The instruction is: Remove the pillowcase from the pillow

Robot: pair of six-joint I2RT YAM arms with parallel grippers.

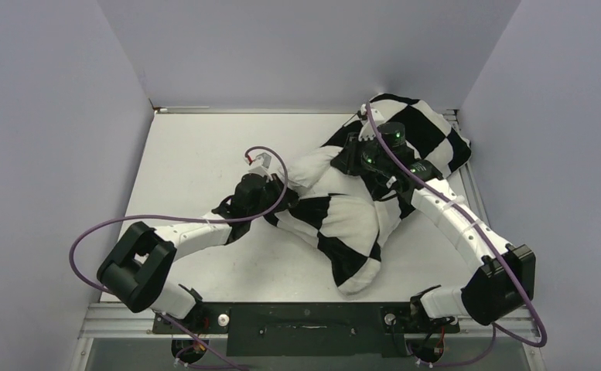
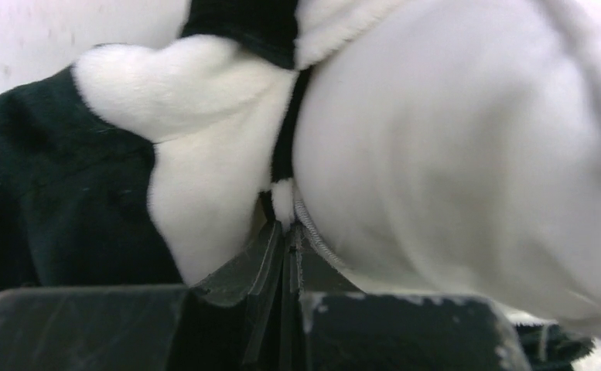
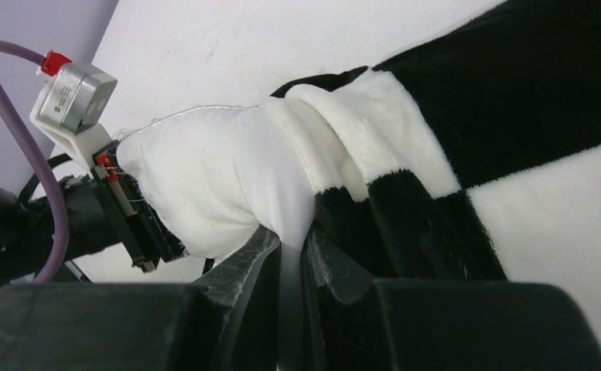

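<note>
pillowcase [image 1: 435, 133] checkered, crumpled; white pillow [image 3: 212, 185] corner exposed.

Left of and beyond the left pincer [image 1: 275, 210], the surface [image 1: 196, 151] lies bare as far as the walls [image 1: 65, 116]. To its right, the pillow [image 1: 312, 168] and pillowcase [image 1: 428, 139] fill the whole stretch to the right pincer [image 1: 353, 161] and past it to the far corner. A purple cable [image 1: 284, 174] arches over the left pincer.
</note>
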